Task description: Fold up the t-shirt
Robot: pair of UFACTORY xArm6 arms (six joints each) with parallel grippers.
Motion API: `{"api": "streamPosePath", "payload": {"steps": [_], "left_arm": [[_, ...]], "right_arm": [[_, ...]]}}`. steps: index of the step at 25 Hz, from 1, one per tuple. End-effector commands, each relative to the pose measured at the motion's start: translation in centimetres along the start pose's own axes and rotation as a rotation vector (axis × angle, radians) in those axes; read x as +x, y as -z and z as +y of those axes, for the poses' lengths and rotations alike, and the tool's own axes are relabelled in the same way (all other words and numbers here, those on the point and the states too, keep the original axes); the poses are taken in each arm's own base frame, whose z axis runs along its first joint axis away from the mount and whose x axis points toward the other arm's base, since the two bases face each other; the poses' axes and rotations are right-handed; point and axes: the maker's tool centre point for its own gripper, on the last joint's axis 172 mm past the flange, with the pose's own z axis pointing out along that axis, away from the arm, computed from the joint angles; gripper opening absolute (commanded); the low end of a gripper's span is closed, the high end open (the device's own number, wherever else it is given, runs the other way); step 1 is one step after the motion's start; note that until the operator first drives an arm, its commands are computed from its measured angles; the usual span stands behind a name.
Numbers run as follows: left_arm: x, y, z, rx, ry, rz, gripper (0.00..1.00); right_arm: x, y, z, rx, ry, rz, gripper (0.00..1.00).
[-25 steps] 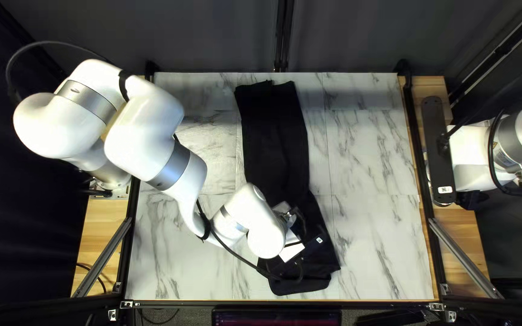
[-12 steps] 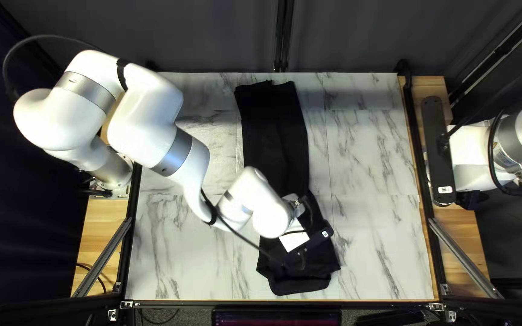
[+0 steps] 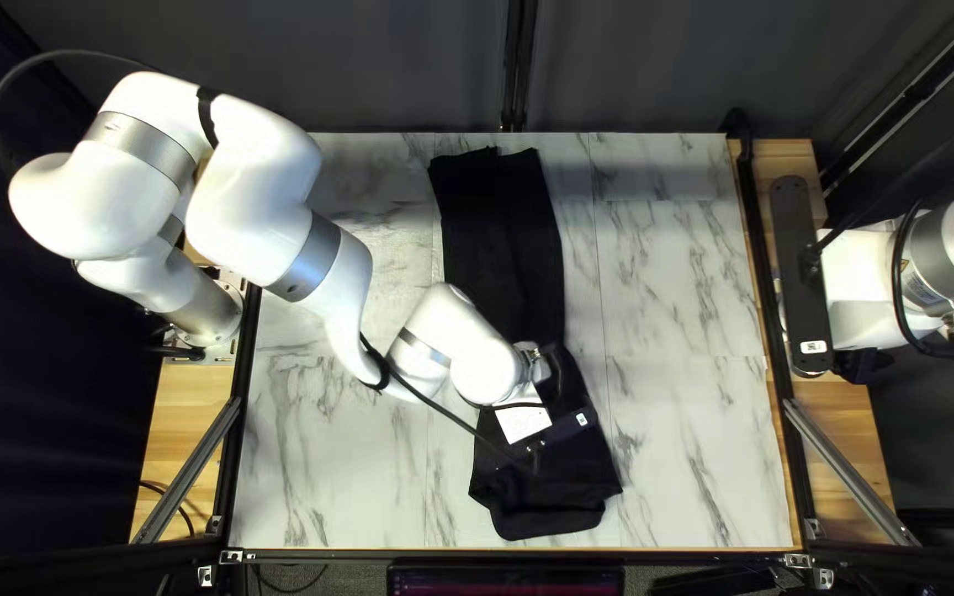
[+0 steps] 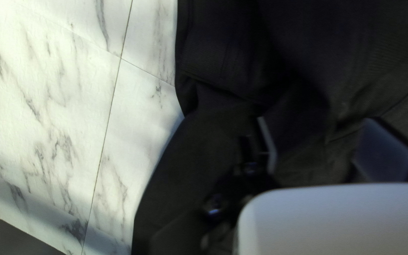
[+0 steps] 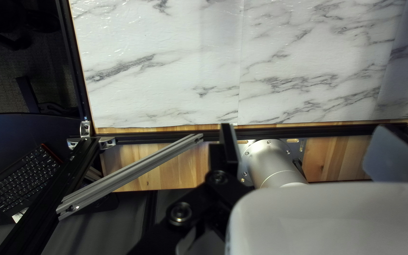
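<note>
Crosswise fold apparently next

On the marble-patterned worktop [image 3: 676, 442], the black t-shirt [image 3: 499, 243] is laid as a long, slightly bent strip, from just beside the far edge to near the near edge. The side folds are judged to be done. The left claw [image 4: 316, 123] is spread wide over the nearer half, with nothing gripped. The right claw [image 5: 305, 130] is placed by the right edge, also wide and empty. Next, the near end should probably be pinched through its layers and carried toward the far edge.

Robotics lab: two arms [image 3: 251, 237], marble-look table [image 3: 676, 442], metal framing [image 5: 128, 170], curtain [image 3: 278, 66].
</note>
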Motion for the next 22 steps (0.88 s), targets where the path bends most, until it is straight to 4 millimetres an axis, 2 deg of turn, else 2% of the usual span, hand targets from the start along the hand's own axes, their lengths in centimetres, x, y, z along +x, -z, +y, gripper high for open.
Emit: {"api": "streamPosePath", "payload": {"steps": [1,4,8,16,22], "left_arm": [[2.1,-0.6,1.4,0.071,0.089,-0.041,1.00],[3.3,-0.4,1.6,0.126,0.171,-0.075,1.00],[3.9,0.0,1.4,0.167,0.201,-0.109,1.00],[2.7,-0.1,-0.3,0.201,0.191,-0.148,1.00],[1.8,-0.7,-0.6,0.215,0.188,-0.159,1.00]], "right_arm": [[0.0,0.0,0.0,0.000,0.000,0.000,1.00],[0.0,0.0,0.0,0.000,0.000,0.000,1.00],[0.0,0.0,0.0,0.000,0.000,0.000,1.00],[0.0,0.0,0.0,0.000,0.000,0.000,1.00],[0.0,0.0,0.0,0.000,0.000,0.000,1.00]]}}
